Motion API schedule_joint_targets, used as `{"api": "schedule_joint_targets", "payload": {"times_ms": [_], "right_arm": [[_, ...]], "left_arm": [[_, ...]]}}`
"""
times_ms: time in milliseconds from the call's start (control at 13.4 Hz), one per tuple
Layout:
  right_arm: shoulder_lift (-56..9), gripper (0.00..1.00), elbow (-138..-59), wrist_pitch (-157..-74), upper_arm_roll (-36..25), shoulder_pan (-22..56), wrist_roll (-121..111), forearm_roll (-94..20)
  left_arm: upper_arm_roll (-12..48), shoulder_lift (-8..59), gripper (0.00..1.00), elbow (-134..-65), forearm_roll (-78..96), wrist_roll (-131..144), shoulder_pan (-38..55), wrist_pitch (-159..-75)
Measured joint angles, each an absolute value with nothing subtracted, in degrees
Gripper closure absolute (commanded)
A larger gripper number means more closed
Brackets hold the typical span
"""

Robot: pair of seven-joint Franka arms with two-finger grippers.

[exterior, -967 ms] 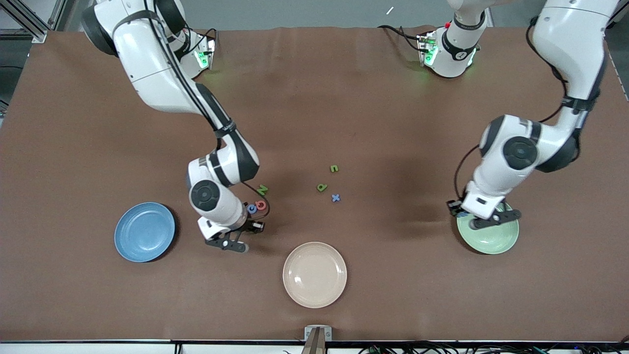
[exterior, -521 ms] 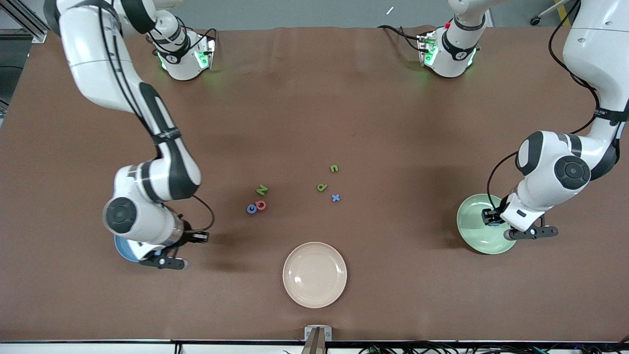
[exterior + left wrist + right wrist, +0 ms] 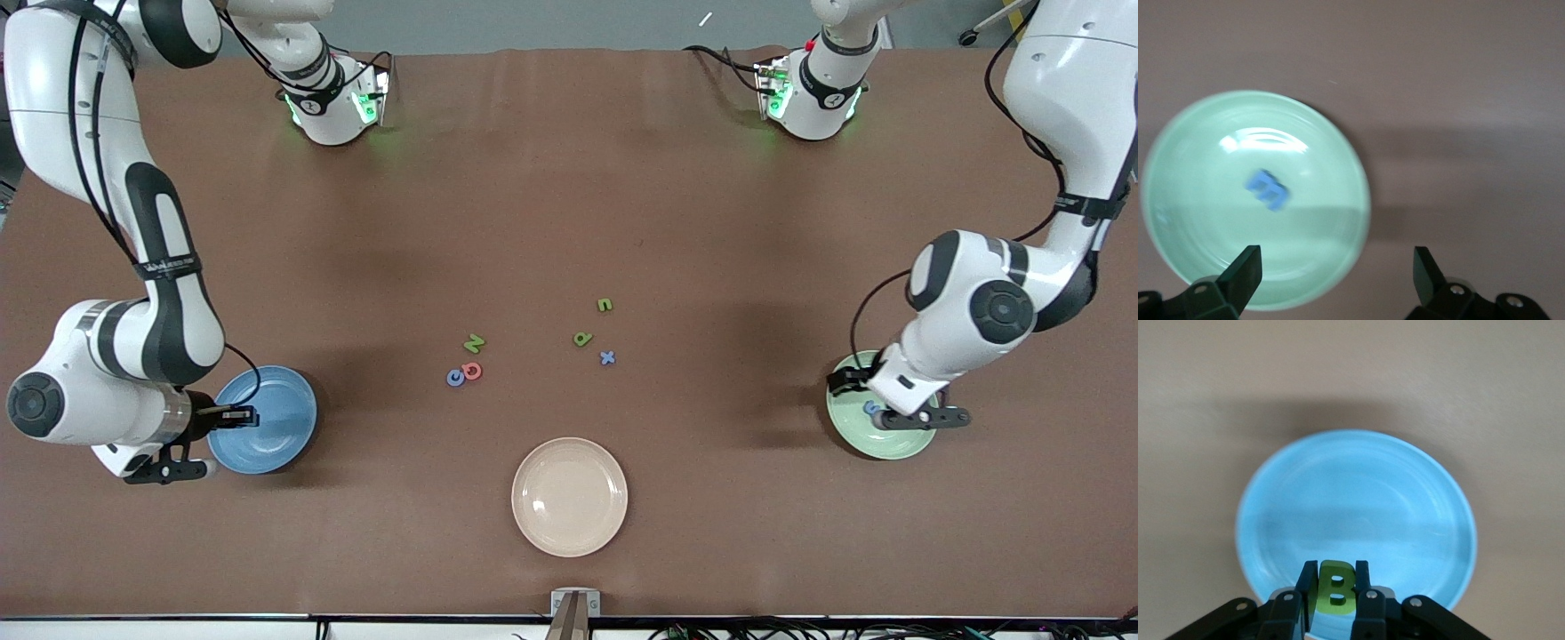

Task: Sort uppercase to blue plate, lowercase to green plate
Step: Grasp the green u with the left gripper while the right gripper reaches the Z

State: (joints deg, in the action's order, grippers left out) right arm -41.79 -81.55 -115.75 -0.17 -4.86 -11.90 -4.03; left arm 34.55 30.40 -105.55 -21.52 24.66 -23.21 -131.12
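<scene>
Three plates are sitting on the table: blue plate (image 3: 276,418), green plate (image 3: 845,418), cream plate (image 3: 569,496). Eight toy letters are showing: green N (image 3: 475,342), blue C (image 3: 455,378), red letter (image 3: 472,370), green n (image 3: 605,305), green a (image 3: 582,339), blue x (image 3: 607,357), blue m (image 3: 1268,189), green B (image 3: 1335,592).

A brown, felt-like cloth (image 3: 569,178) covers the whole table, with faint creases running across it toward 12 o'clock. On it, at 6 o'clock from the table's middle and close to the edge nearest the front camera, lies 1 round, glossy cream plate (image 3: 569,533) with a shallow raised rim. Straight toward 6 o'clock from that plate, a small grey metal bracket (image 3: 574,604) sits at the table's edge. Dark tangled cables (image 3: 800,629) run along that same edge at about 5 o'clock. Off the cloth at 12 o'clock, 1 small white stick (image 3: 705,19) lies on grey floor (image 3: 533,22).
</scene>
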Motion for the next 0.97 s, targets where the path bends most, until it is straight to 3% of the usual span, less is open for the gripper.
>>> {"api": "schedule_joint_targets", "payload": {"times_ms": [74,298,521,818,967], "right_arm": [[-42.15,0.84,-82.02,-115.78,-0.17,-5.58,-13.21,-3.88],[-43.43,0.38,-83.94,-117.77,0.11,-5.90,-14.21,-3.39],[-44.22,0.32,-84.28,-120.85,0.54,-5.19,-14.19,-3.36],[-43.88,0.25,-83.64,-120.90,1.49,0.53,-5.13,-3.50],[-43.87,0.23,-83.57,-120.90,1.78,5.55,5.52,-3.51]], "left_arm": [[36.98,30.38,0.00,-105.58,-21.52,29.54,-22.24,-130.32],[38.61,30.52,0.00,-106.26,-21.52,44.24,-14.04,-129.91],[38.54,32.46,0.03,-106.54,-21.52,54.02,-5.12,-130.02],[37.43,36.98,0.24,-104.12,-21.52,62.37,5.24,-130.62],[36.95,39.44,0.27,-102.08,-21.52,65.43,8.61,-130.62]]}}
